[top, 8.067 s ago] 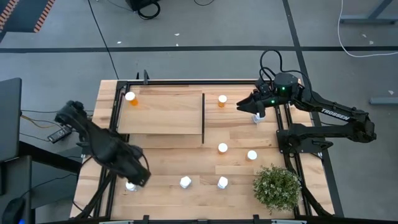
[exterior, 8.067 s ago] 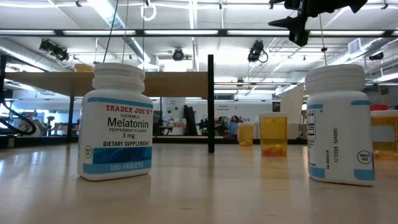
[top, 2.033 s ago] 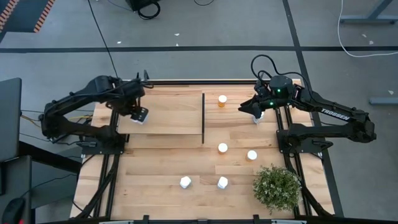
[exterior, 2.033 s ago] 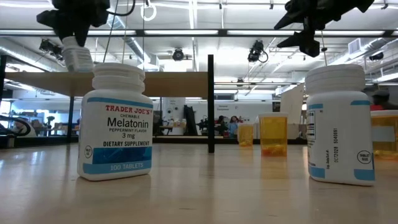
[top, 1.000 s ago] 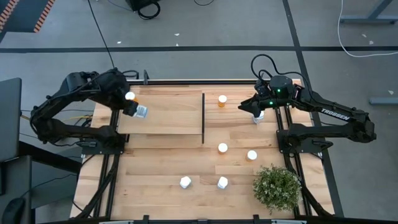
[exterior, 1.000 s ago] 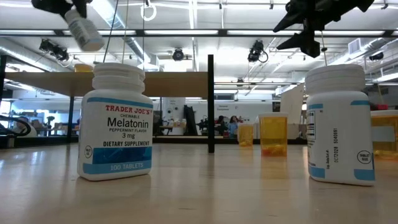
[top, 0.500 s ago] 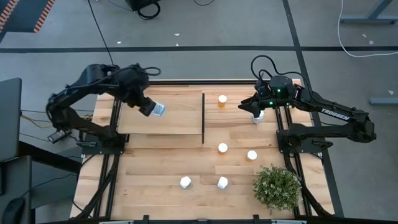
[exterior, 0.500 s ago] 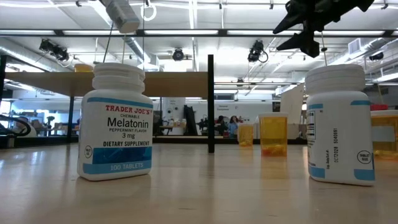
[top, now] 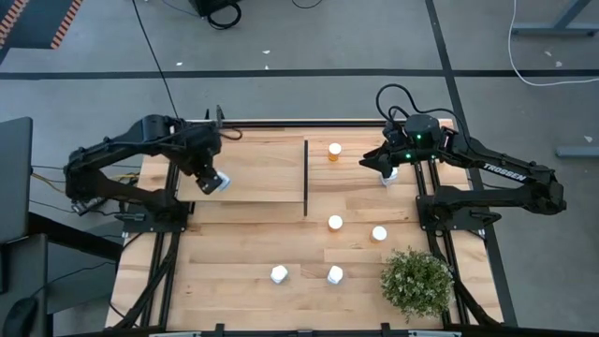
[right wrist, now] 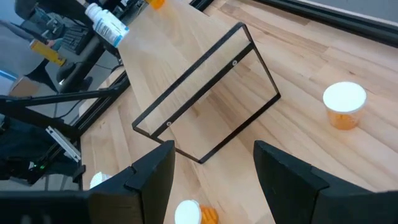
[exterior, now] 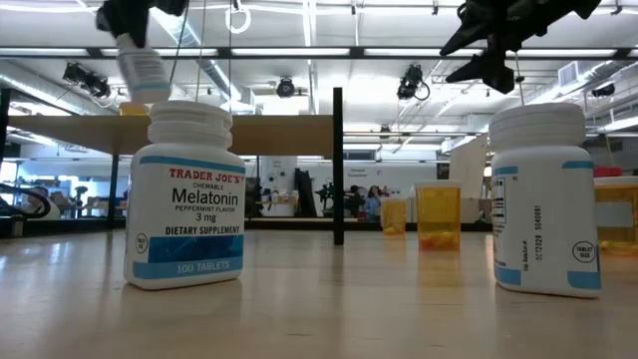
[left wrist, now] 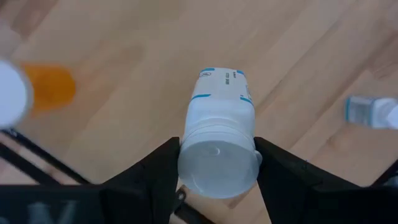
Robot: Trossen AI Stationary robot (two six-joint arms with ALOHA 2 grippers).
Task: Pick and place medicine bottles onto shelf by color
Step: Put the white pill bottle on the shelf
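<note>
My left gripper (top: 210, 176) is shut on a white medicine bottle (top: 217, 183) with a blue-banded label, held above the left half of the light-wood shelf (top: 253, 173). In the low view it hangs high at the left (exterior: 145, 68). An orange bottle (left wrist: 46, 87) stands on the shelf close by. My right gripper (top: 382, 165) is open and empty, high above the table's far right (right wrist: 211, 180). Another orange bottle (top: 334, 151) stands right of the black divider (top: 306, 178). Several other bottles stand on the table. My left gripper pinches the white bottle at its cap end (left wrist: 217, 171) between its two fingers (left wrist: 158, 177), one on each side. The bottle's body points away from the wrist, along the fingers. The fingers slant down from above. The bottle is tilted and lifted clear of the shelf.
Two orange bottles stand mid-table; two white ones (top: 279, 273) (top: 334, 274) stand near the front. A white bottle (top: 390, 175) shows under my right gripper. A bushy plant (top: 416, 281) fills the near right corner.
My left gripper, holding the white bottle, has swung toward the divider and up, then back toward the table's left and down. The bottle has turned about with it and stays clear of the shelf.
</note>
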